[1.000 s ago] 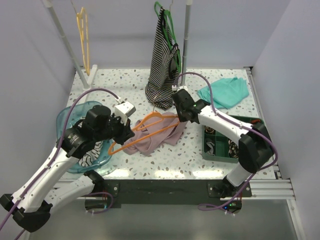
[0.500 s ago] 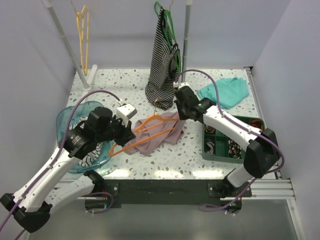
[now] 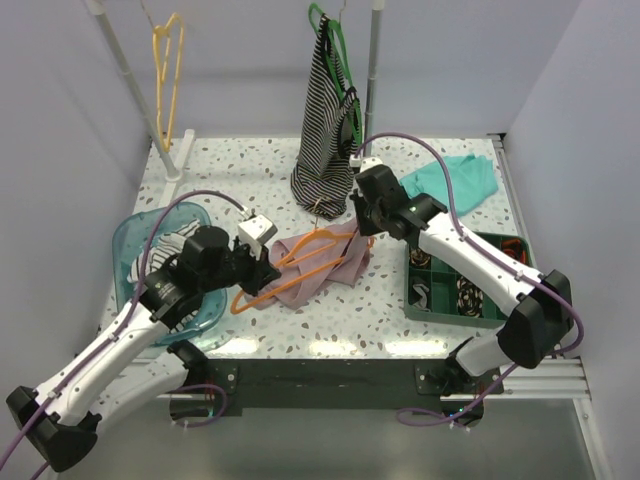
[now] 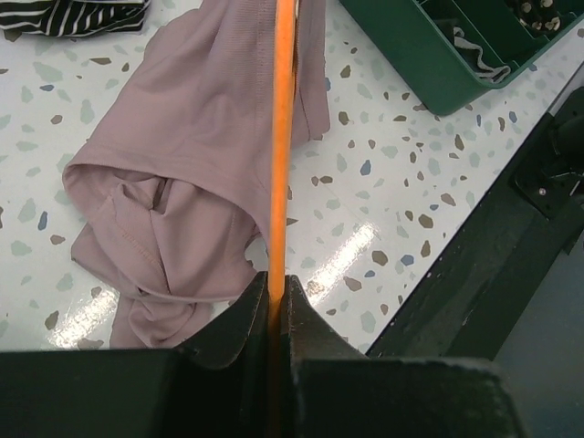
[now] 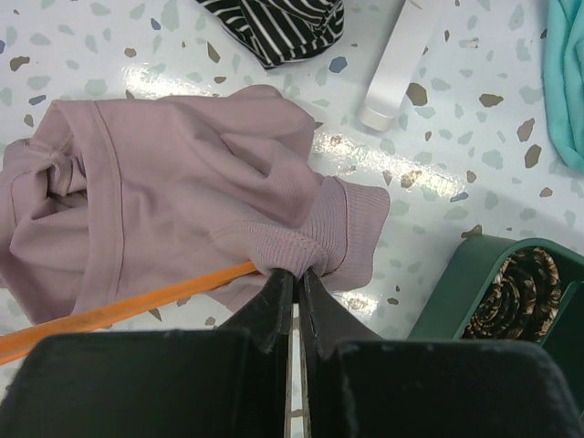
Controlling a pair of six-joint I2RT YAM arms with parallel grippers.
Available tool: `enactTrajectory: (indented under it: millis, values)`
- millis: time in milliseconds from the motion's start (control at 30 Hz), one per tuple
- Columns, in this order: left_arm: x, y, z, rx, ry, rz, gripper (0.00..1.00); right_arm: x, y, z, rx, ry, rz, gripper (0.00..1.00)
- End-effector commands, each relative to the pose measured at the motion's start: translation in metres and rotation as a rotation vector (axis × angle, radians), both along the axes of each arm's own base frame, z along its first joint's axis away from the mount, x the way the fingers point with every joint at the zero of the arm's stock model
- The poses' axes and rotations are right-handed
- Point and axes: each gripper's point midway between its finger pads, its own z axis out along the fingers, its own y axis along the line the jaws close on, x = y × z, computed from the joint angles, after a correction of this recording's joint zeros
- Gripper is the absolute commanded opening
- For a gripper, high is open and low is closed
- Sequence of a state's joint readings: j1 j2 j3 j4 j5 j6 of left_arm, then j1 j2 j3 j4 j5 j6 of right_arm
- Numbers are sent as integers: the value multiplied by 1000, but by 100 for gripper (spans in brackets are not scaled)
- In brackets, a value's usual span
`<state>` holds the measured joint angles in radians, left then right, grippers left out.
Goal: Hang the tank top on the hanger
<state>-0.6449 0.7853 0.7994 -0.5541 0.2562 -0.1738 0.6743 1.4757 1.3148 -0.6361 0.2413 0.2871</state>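
The tank top point(image 4: 182, 164) is seen crumpled on the speckled table point(image 3: 240, 170), near the front middle, between the two arms and just left of a green compartment tray point(image 3: 500, 245). The hanger point(image 4: 284, 137) is held by the left end effector point(image 4: 276, 301), whose fingers are clenched on one thin orange bar; in the left wrist view that bar is seen running straight away from the fingers across the pink fabric. From above, the hanger is seen tilted over the garment, with its far end towards the right arm. The right end effector point(image 5: 297, 274) is clamped on a ribbed edge of the tank top, a small fold of fabric being pinched between its closed fingertips. In the right wrist view the orange bar is seen coming in from the lower left and disappearing beneath that ribbed edge just beside the pinch; how far it reaches inside the garment cannot be told. A black-and-white striped top point(image 3: 325, 140) is hung on a green hanger point(image 3: 330, 30) at the back, its hem resting on the table just behind the tank top. A teal cloth point(image 3: 455, 180) is laid at the back right, a yellow hanger point(image 3: 168, 60) is hung at the back left, and a translucent blue bowl point(image 3: 135, 240) is set at the left beneath the left arm.
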Motion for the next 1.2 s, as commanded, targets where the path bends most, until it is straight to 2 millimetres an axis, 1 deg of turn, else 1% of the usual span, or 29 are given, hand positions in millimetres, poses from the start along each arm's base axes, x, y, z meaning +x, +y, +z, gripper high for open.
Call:
enactTrajectory:
  millis: [0, 67, 100, 167, 200, 233, 267, 367, 400, 433, 500, 600, 633, 700, 767, 867, 933, 967, 1000, 1033, 1100, 1133, 1167]
  values:
    - [6, -15, 20, -114, -95, -29, 0, -2, 5, 31, 54, -51, 31, 0]
    - [7, -17, 25, -145, -128, -30, 0, -3, 6, 31, 58, -47, 37, 0]
    - [7, -17, 21, -147, -127, -29, 0, -4, 8, 33, 66, -48, 47, 0]
    - [8, -20, 21, -163, -128, -30, 0, -6, 11, 35, 85, -46, 58, 0]
    - [9, -20, 16, -164, -120, -27, 0, -7, 11, 39, 94, -54, 60, 0]
    - [11, -23, 19, -186, -131, -21, 0, -8, 11, 40, 100, -55, 63, 0]
    - [12, -22, 16, -178, -124, -19, 0, -9, 11, 41, 100, -56, 63, 0]
    - [18, -23, 32, -214, -156, 12, 0, -11, 9, 46, 109, -69, 62, 0]
    - [17, -26, 32, -234, -142, 11, 0, -11, 8, 47, 111, -73, 61, 0]
    - [17, -30, 36, -262, -148, -5, 0, -12, 6, 49, 114, -79, 56, 0]
    - [19, -34, 28, -272, -117, 2, 0, -12, 5, 52, 119, -91, 50, 0]
    - [20, -38, 20, -274, -86, 3, 0, -14, 0, 60, 127, -117, 37, 1]
    - [21, -39, 22, -286, -92, 3, 0, -14, 0, 59, 126, -116, 37, 2]
    - [20, -40, 16, -295, -75, 7, 0, -16, -3, 62, 129, -128, 34, 3]
    - [20, -43, 15, -310, -74, 7, 0, -18, -4, 63, 133, -131, 36, 5]
    - [15, -48, 5, -316, -42, -3, 0, -18, -5, 64, 138, -140, 37, 8]
    - [16, -53, 9, -339, -64, -8, 0, -17, -7, 64, 127, -146, 31, 9]
    - [15, -55, 8, -334, -60, -12, 0, -16, -8, 63, 125, -147, 25, 10]
    - [14, -56, 6, -328, -59, -15, 0, -16, -8, 62, 122, -149, 27, 13]
    - [15, -57, 6, -326, -60, -10, 0, -15, -8, 60, 117, -147, 21, 22]
    - [13, -57, 1, -318, -56, -12, 0, -15, -10, 59, 109, -148, 15, 37]
    - [15, -56, 0, -317, -59, -4, 0, -16, -12, 59, 111, -151, 10, 50]
    - [14, -56, -2, -315, -59, -2, 0, -17, -13, 60, 116, -159, 8, 56]
